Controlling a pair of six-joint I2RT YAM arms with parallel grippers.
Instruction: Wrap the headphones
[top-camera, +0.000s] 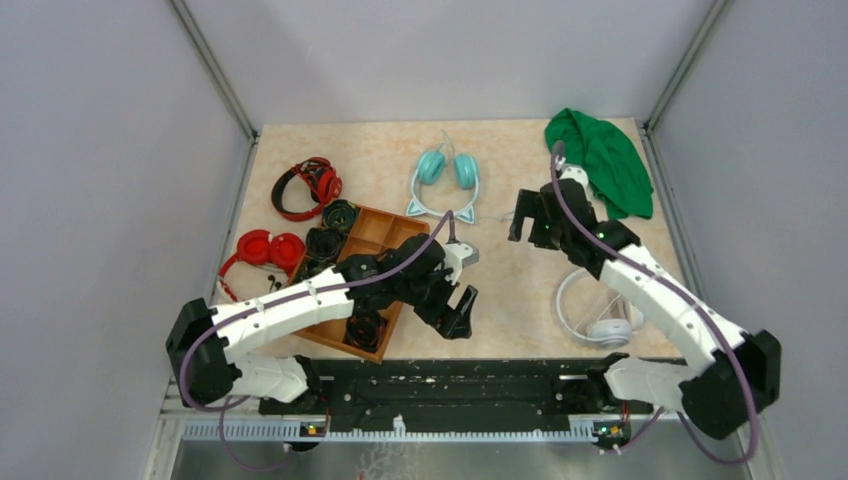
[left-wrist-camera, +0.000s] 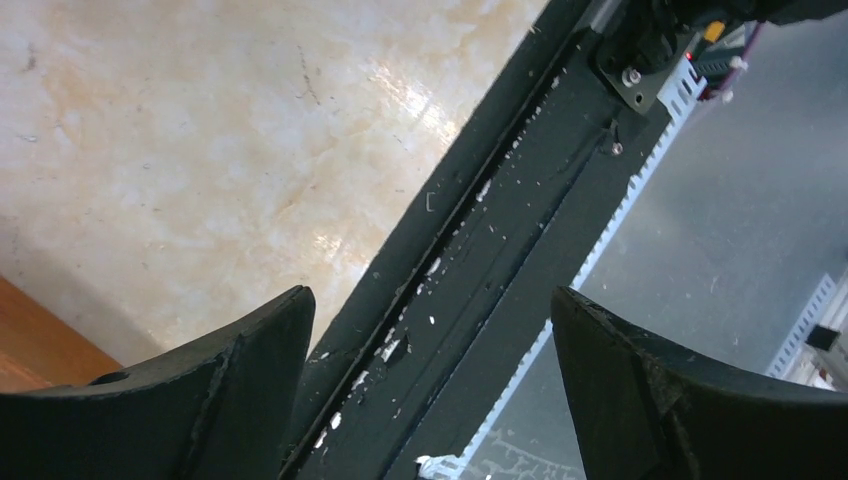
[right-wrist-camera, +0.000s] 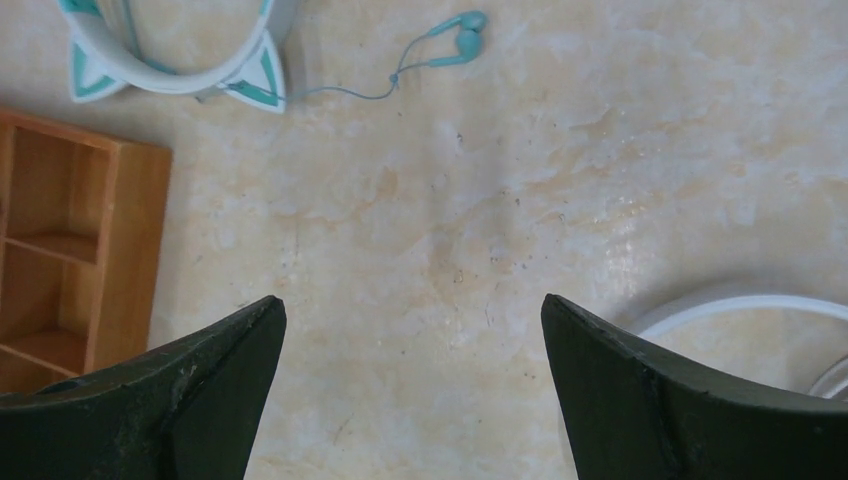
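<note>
The teal cat-ear headphones (top-camera: 432, 166) lie flat toward the far middle of the table (top-camera: 520, 290), between the red headphones (top-camera: 310, 185) and the green cloth (top-camera: 600, 160), with the eared headband facing the arms and neither arm touching them. The right gripper (right-wrist-camera: 412, 300) hangs spread and empty over bare table just short of the headband, where the thin cable (right-wrist-camera: 350, 95) of a pair of teal earbuds trails alongside. The left gripper (left-wrist-camera: 430, 300), also spread wide with nothing between its fingers, sits beside the wooden compartment tray (top-camera: 380, 228) at the table's near edge, well apart from the headphones.

headphones (right-wrist-camera: 258, 72) cut by frame top, tray (right-wrist-camera: 130, 230) cropped left
</note>
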